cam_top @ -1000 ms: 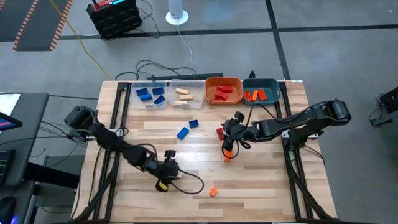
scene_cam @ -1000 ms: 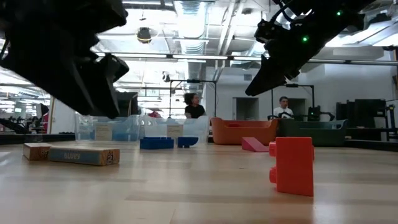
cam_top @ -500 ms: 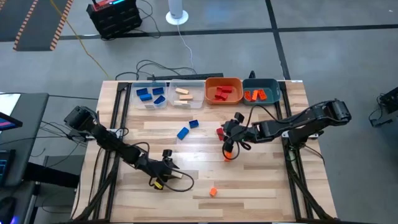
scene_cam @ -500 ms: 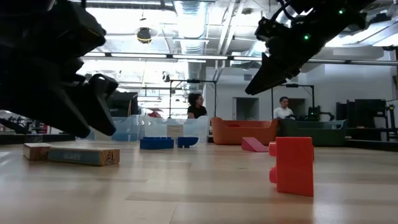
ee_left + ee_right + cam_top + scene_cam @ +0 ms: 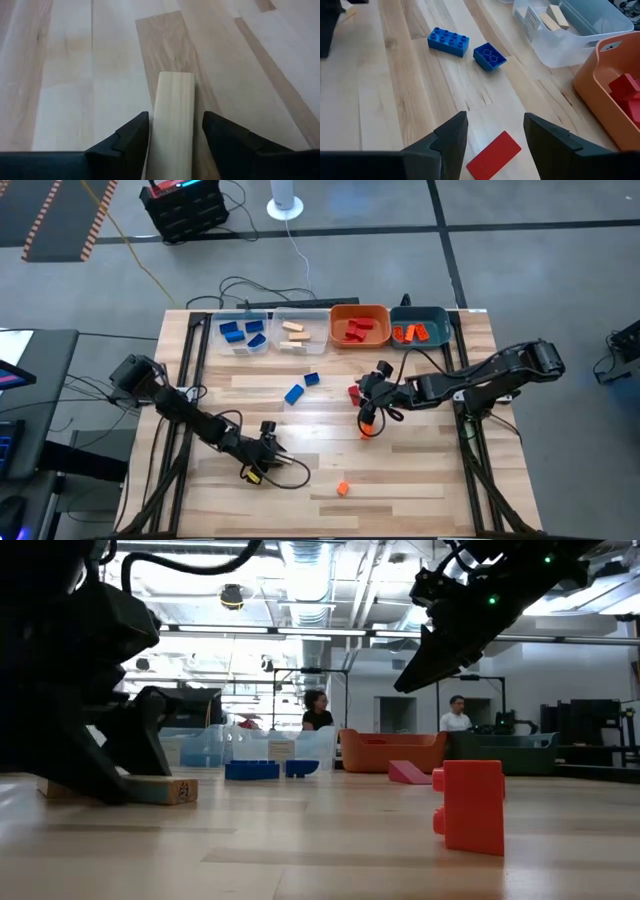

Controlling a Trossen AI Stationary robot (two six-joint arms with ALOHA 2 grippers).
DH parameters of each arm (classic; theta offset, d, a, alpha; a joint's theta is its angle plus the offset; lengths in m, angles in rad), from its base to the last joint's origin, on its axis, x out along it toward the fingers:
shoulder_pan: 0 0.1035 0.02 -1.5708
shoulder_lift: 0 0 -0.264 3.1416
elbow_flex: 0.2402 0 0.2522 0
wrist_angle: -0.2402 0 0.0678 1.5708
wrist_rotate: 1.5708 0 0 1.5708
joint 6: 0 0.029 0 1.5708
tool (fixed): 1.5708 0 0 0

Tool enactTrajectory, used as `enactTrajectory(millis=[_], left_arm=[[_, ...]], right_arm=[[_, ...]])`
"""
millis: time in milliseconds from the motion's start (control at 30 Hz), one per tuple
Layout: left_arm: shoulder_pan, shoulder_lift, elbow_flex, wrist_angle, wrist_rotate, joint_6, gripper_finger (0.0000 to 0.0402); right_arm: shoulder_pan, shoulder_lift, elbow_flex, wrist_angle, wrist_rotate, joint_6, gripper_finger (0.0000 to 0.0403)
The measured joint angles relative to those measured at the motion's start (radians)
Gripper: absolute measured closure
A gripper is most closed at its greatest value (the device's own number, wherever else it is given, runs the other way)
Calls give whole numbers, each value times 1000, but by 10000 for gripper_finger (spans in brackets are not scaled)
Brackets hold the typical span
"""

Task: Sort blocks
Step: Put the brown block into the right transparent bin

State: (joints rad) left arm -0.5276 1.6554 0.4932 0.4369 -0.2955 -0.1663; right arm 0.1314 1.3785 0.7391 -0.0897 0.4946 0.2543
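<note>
A pale tan block (image 5: 173, 120) lies flat on the table near the front left. My left gripper (image 5: 175, 122) is open and down at the table, one finger along each long side of the block; whether they touch it I cannot tell. In the low view my left gripper (image 5: 100, 760) hides most of the tan block (image 5: 165, 789). My right gripper (image 5: 371, 406) is open and empty, held above the table over a flat red block (image 5: 492, 155). Two blue blocks (image 5: 448, 42) (image 5: 490, 55) lie beyond it. One orange block (image 5: 368, 428) lies by my right gripper and another (image 5: 343, 488) near the front edge.
Along the far edge stand a clear bin with blue blocks (image 5: 243, 332), a clear bin with tan blocks (image 5: 293, 332), an orange bin with red blocks (image 5: 358, 328) and a teal bin with orange blocks (image 5: 420, 331). People show in the room beyond.
My left gripper has moved toward the table's left edge and come down to the table, its open fingers now astride the tan block, which has stayed where it lay.
</note>
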Motion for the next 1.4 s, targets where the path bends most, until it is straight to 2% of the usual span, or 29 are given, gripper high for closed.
enactTrajectory(millis=[167,300,400,500,667,800,967,1100,1200,1300,1400], left_arm=[[1,31,-1,49,2,4,239],[2,31,-1,45,1,33,294],[3,20,-1,49,-3,42,300],[3,-31,-1,19,-45,99,300],[60,-226,3,-70,-153,198,300],[224,-364,1,-126,-151,287,300],[574,-406,2,-84,65,351,300],[842,-351,2,48,192,342,300],[999,-286,38,139,293,294,300],[1095,-195,154,91,389,254,300],[1117,-76,300,-46,395,277,300]], right_arm=[[0,0,0,0,0,0,177],[0,0,0,0,0,0,177],[0,0,0,-6,0,0,177],[0,0,0,-10,0,0,177],[0,0,0,-10,0,-1,177],[-13,0,0,22,0,0,177],[-14,18,0,107,0,-20,177],[-3,17,0,118,-2,-25,177],[4,17,0,123,-2,-28,177],[0,17,0,123,-3,-43,179],[-4,17,0,128,-3,-54,180]])
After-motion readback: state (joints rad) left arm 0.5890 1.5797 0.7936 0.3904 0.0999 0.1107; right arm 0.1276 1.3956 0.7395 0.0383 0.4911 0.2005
